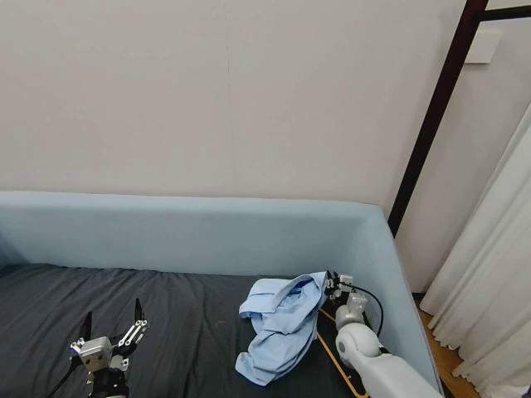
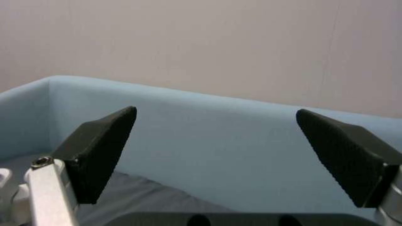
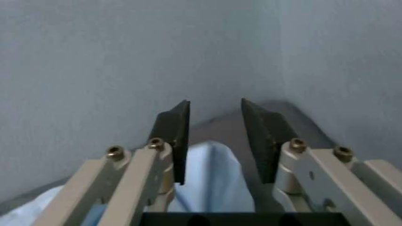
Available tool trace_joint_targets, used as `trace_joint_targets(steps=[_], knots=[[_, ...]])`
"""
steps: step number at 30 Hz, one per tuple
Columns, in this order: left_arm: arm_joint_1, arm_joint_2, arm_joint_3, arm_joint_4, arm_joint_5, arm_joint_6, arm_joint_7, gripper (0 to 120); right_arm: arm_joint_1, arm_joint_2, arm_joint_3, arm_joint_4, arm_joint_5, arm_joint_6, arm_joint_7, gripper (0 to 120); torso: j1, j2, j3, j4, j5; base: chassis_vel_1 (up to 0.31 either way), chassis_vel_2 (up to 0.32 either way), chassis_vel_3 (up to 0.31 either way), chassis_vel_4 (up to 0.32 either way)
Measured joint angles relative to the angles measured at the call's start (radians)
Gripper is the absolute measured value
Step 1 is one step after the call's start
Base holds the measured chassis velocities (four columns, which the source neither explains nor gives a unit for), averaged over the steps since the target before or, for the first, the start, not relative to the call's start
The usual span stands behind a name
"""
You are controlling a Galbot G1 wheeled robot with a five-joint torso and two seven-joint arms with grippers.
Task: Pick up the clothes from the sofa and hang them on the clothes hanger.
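Right claw, jaws slightly apart, poised over the shirt lying on the sofa; left claw gaped idle, near left. Nothing hung yet.

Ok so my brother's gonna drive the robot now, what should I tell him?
Left claw: open, empty, low over the dark seat cushion.
Right claw: open, at the edge of the blue shirt, near the sofa's right armrest; nothing gripped.
Shirt: crumpled on the seat.
Done: nothing picked up yet.
Left: grab the shirt, lift it, hang it up.
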Motion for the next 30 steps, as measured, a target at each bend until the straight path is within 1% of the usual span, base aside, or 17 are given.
trace_joint_targets(steps=[1, 3, 5, 6, 8, 9, 10, 11, 12, 15, 16, 18, 20, 21, 23, 27, 30], knots=[[0.0, 0.0, 0.0, 0.0, 0.0, 0.0, 0.0, 100, 0.0, 0.0, 0.0, 0.0, 0.0, 0.0, 0.0, 40, 0.0, 0.0, 0.0, 0.0, 0.0, 0.0, 0.0, 0.0, 0.0], [-0.003, 0.003, 0.003, 0.002, -0.001, 0.0, 0.0, 100, -0.01, 0.001, 0.007, 0.058, 0.035, -0.021, 0.069, 48, 0.0, 0.0, 0.0, 0.0, -0.0003, 0.0, 0.0, 0.0, 0.0], [-0.006, 0.008, 0.004, 0.003, -0.004, 0.0, 0.0, 100, -0.037, 0.001, 0.016, 0.121, 0.062, -0.013, 0.112, 56, 0.0, 0.0, 0.0, -0.0004, -0.0001, 0.0, 0.0, 0.0, 0.0], [-0.006, 0.008, 0.004, 0.003, -0.004, 0.0, 0.0, 100, -0.037, 0.001, 0.016, 0.121, 0.062, -0.013, 0.112, 56, 0.0, 0.0, 0.0, -0.0004, -0.0001, 0.0, 0.0, 0.0, 0.0], [-0.009, 0.014, 0.004, 0.007, -0.009, 0.0, 0.0, 100, -0.078, 0.001, 0.028, 0.188, 0.085, 0.009, 0.145, 65, 0.0, 0.0, 0.0, -0.0004, -0.0003, 0.0, 0.0, 0.0, 0.0], [-0.011, 0.018, 0.003, 0.01, -0.013, 0.0, 0.0, 100, -0.126, -0.003, 0.039, 0.253, 0.118, 0.015, 0.154, 71, 0.0, 0.0, 0.0, -0.0002, 0.0, 0.0, 0.0, 0.0, 0.0], [-0.012, 0.02, 0.002, 0.011, -0.014, 0.0, 0.0, 100, -0.161, -0.009, 0.043, 0.293, 0.146, 0.014, 0.154, 75, 0.0, 0.0, 0.0, -0.0004, 0.0, 0.0, 0.0, 0.0, 0.0], [-0.012, 0.02, 0.002, 0.011, -0.014, 0.0, 0.0, 100, -0.161, -0.009, 0.043, 0.293, 0.146, 0.014, 0.154, 75, 0.0, 0.0, 0.0, -0.0004, 0.0, 0.0, 0.0, 0.0, 0.0], [-0.014, 0.022, 0.001, 0.012, -0.016, 0.0, 0.0, 100, -0.2, -0.016, 0.048, 0.338, 0.183, 0.005, 0.148, 80, 0.0, 0.0, 0.0, -0.0004, -0.0003, 0.0, 0.0, 0.0, 0.0], [-0.018, 0.021, 0.004, 0.014, -0.016, 0.0, 0.0, 100, -0.308, -0.041, 0.056, 0.424, 0.289, -0.064, 0.074, 93, 0.0, 0.0, 0.0, -0.0007, 0.0001, 0.0, 0.0, 0.0, 0.0], [-0.018, 0.021, 0.004, 0.014, -0.016, 0.0, 0.0, 100, -0.308, -0.041, 0.056, 0.424, 0.289, -0.064, 0.074, 93, 0.0, 0.0, 0.0, -0.0007, 0.0001, 0.0, 0.0, 0.0, 0.0], [-0.018, 0.018, 0.009, 0.014, -0.014, 0.0, 0.0, 100, -0.363, -0.054, 0.078, 0.443, 0.346, -0.124, -0.031, 99, 0.0, 0.0, 0.0, -0.0005, 0.0, 0.0, 0.0, 0.0, 0.0], [-0.017, 0.016, 0.009, 0.014, -0.012, 0.0, 0.0, 100, -0.388, -0.061, 0.094, 0.443, 0.371, -0.162, -0.101, 100, 0.0, 0.0, 0.0, -0.0005, -0.0002, 0.0, 0.0, 0.0, 0.0], [-0.017, 0.016, 0.009, 0.014, -0.012, 0.0, 0.0, 100, -0.388, -0.061, 0.094, 0.443, 0.371, -0.162, -0.101, 100, 0.0, 0.0, 0.0, -0.0005, -0.0002, 0.0, 0.0, 0.0, 0.0], [-0.015, 0.015, 0.007, 0.013, -0.011, 0.0, 0.0, 100, -0.403, -0.061, 0.101, 0.404, 0.37, -0.184, -0.2, 100, 0.0, 0.0, 0.0, -0.0005, -0.0001, 0.0, 0.0, 0.0, 0.0], [-0.013, 0.012, 0.005, 0.01, -0.008, 0.0, 0.0, 100, -0.387, -0.037, 0.106, 0.336, 0.356, -0.179, -0.273, 100, 0.0, 0.0, 0.0, -0.0002, 0.0, 0.0, 0.0, 0.0, 0.0], [-0.012, 0.009, 0.0, 0.01, -0.007, 0.0, 0.0, 100, -0.357, 0.002, 0.108, 0.242, 0.316, -0.141, -0.361, 100, 0.0, 0.0, 0.0, -0.0002, 0.0, 0.0, 0.0, 0.0, 0.0]])
